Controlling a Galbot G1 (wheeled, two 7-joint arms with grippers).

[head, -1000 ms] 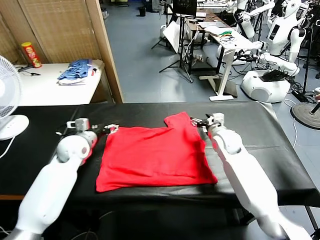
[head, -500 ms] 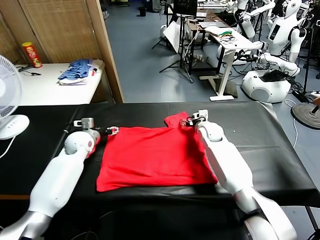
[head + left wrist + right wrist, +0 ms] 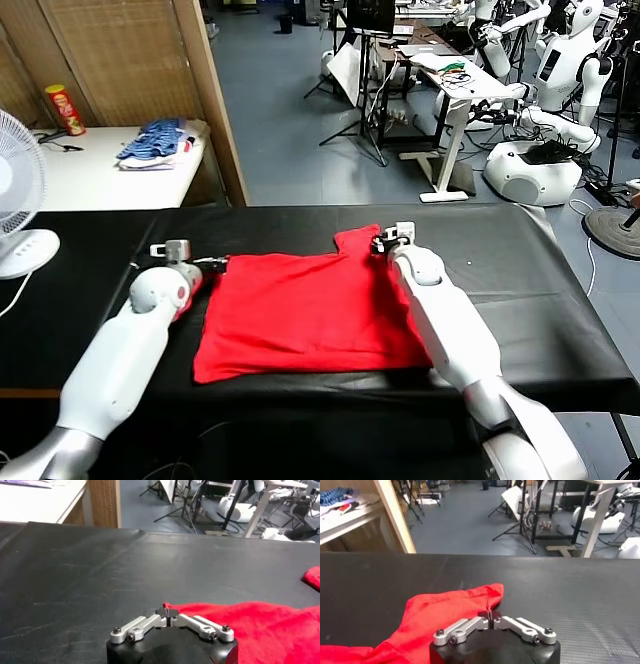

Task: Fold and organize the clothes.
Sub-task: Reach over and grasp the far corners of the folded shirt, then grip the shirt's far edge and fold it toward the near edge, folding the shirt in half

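Observation:
The clothes are one red T-shirt (image 3: 310,310), spread flat on the black table (image 3: 540,270) with no print showing. My left gripper (image 3: 218,263) sits at the shirt's far left corner, shut on a pinch of red cloth. The left wrist view shows its tips (image 3: 167,611) meeting over the corner of the shirt (image 3: 260,625). My right gripper (image 3: 380,243) is at the far right sleeve, which pokes out beyond the shirt's far edge. In the right wrist view its tips (image 3: 490,616) are shut on the sleeve hem of the shirt (image 3: 440,610).
A white side table at the back left carries a pile of blue striped fabric (image 3: 155,140) and a red can (image 3: 63,108). A white fan (image 3: 15,200) stands at the table's left end. A wooden partition (image 3: 210,100) and other robots (image 3: 560,90) stand behind.
Both grippers have gone from open to shut on the shirt's far edge. The right gripper slid left onto the sleeve, and the left one settled onto the far left corner.

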